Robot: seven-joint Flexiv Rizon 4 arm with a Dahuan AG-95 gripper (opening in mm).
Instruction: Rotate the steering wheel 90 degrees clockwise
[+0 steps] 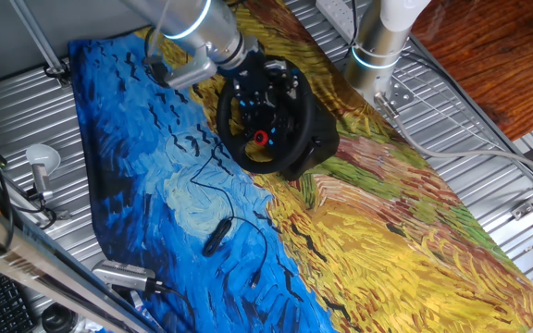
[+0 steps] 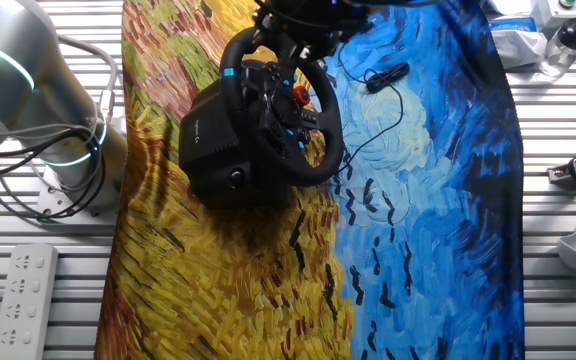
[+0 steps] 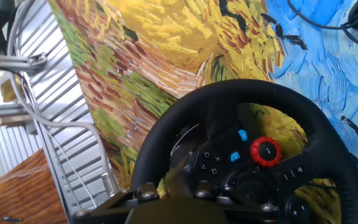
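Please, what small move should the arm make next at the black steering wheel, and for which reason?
Probably close the gripper firmly on the thick black rim of the steering wheel before any turning. Both fixed views show the hand already at the rim's top edge, above the hub with the red knob. No view shows whether the fingers clamp the rim, so securing the hold comes first.

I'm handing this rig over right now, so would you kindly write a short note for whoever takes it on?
Gripper: at the top of the steering wheel rim; the views do not show whether the fingers are open or closed on it.
Wheel: stands on its black base on the painted cloth, red knob visible on the hub.
A small black cabled device lies apart on the blue part of the cloth.
Done: arm is at the rim.
Left: confirm the grip, then turn the wheel 90 degrees clockwise and release.
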